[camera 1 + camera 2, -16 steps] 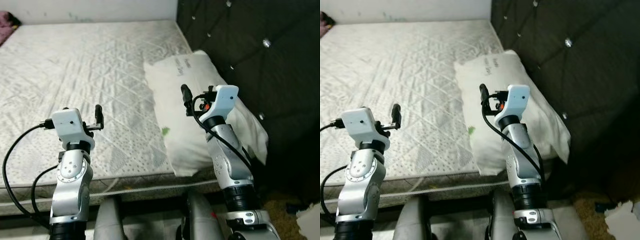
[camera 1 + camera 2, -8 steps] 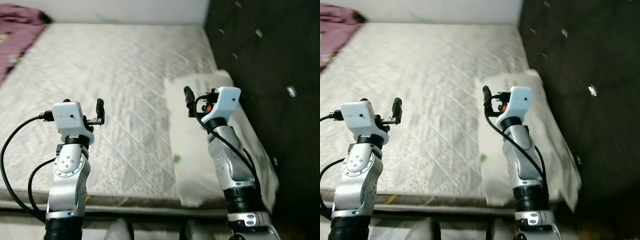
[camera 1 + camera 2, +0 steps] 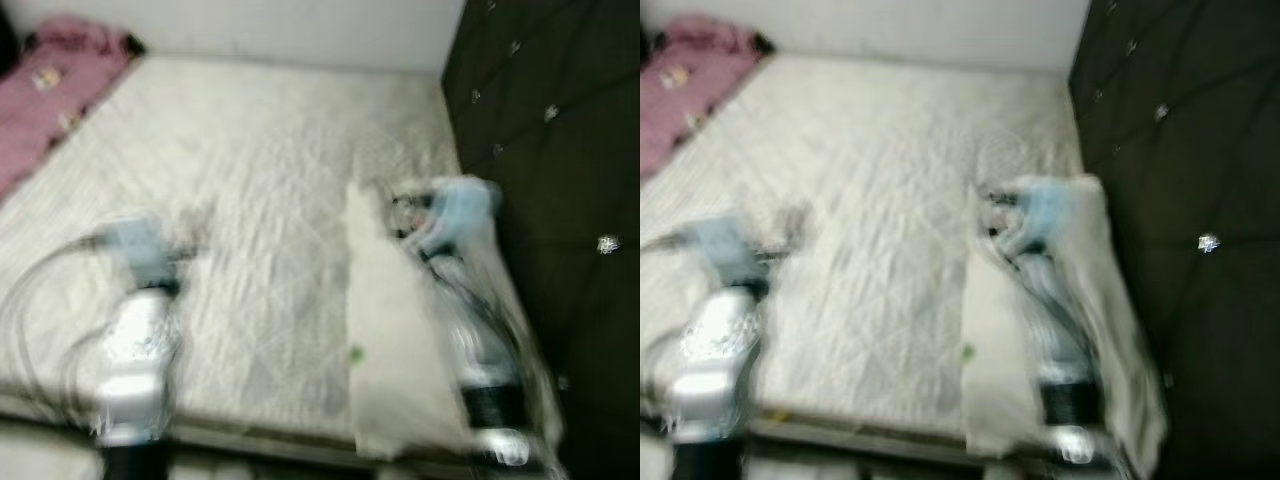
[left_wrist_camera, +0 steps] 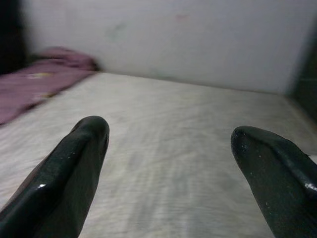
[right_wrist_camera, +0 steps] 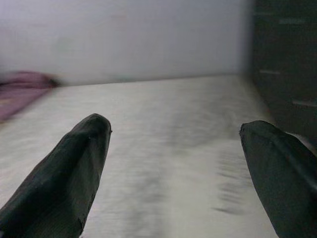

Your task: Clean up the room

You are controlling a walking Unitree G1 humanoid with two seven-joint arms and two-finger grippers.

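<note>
In the blurred head views, little of the tidying can be judged done: a pink cloth (image 3: 55, 90) is seen heaped at the far left corner of the bed (image 3: 260, 200), and a white pillow (image 3: 400, 340) lies along the right side, against the dark tufted headboard (image 3: 560, 200); between them the mattress is bare — open room for both arms. The near bed edge is crossed by both arms, raised over it; nothing is held. In the left wrist view, the left pincer (image 4: 168, 163) is spread wide and empty, the pink cloth well ahead by the wall (image 4: 198, 39). In the right wrist view, the right pincer (image 5: 178, 168) is likewise wide and empty; the headboard bounds one side.
</note>
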